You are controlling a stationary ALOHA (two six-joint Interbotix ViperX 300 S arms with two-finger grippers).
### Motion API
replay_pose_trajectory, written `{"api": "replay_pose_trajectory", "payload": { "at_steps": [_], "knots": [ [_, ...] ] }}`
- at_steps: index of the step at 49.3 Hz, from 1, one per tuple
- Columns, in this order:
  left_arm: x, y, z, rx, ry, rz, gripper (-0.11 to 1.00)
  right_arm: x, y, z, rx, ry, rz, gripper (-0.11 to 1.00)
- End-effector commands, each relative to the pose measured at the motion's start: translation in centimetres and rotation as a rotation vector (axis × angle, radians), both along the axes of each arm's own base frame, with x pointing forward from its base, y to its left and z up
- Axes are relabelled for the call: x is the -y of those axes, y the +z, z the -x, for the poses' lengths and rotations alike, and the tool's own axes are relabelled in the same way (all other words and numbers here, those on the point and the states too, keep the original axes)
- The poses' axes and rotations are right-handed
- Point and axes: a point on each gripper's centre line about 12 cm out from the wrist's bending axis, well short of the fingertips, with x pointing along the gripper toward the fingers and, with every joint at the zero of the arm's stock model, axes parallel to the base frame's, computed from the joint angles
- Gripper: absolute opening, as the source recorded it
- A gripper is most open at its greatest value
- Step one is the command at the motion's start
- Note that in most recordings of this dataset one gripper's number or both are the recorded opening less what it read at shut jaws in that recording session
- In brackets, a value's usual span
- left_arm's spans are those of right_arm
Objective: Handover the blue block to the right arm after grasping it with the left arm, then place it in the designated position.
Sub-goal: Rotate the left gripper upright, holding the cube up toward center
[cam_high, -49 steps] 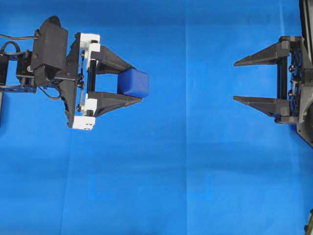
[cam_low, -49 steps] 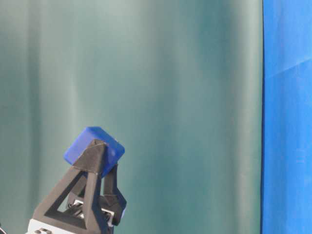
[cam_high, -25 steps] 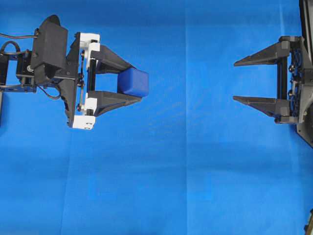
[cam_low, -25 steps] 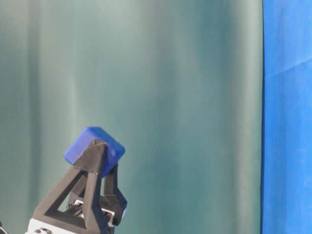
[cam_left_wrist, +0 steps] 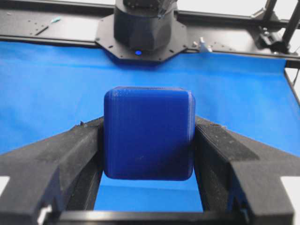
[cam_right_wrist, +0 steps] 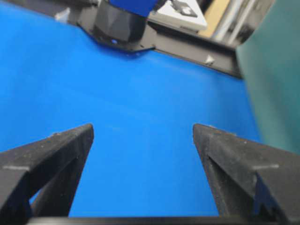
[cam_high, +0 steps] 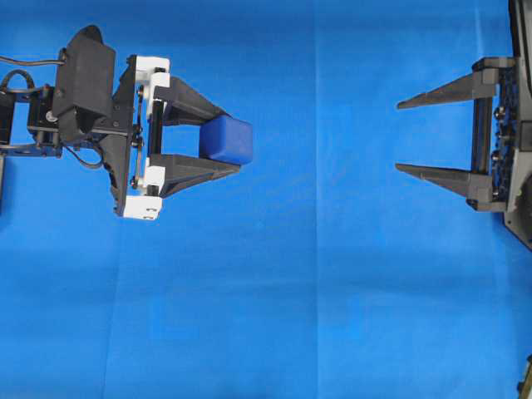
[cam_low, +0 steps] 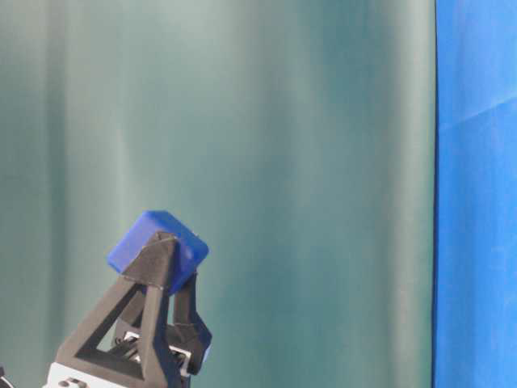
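Nearest in the left wrist view, the small dark navy-blue cube with rounded edges (cam_left_wrist: 148,133) sits pinched between the black pointed fingers (cam_high: 193,106) of the white-plated left gripper (cam_high: 224,137), raised clear of the bright blue cloth (cam_high: 274,299) exactly as a second ago. Well apart across the cloth, the right gripper (cam_high: 401,136) with its black pointed fingers spread wide has rolled slightly, its prongs now looking thinner from overhead, which suggests it is lining up to receive the cube, though the handover has not yet begun
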Motion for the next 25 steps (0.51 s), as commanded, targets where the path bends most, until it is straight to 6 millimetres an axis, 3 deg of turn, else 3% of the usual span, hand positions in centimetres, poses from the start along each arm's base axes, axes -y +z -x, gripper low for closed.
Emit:
{"api": "replay_pose_trajectory", "payload": {
  "at_steps": [1,25],
  "knots": [
    [-0.1,1.1,0.2,0.037,0.002,0.002,0.48,0.0,1.3,-0.3,0.018,0.011,0.086,0.95],
    [-0.1,1.2,0.2,0.04,0.002,0.003,0.48,-0.6,2.6,-0.4,0.029,0.101,0.804,0.95]
  ]
}}
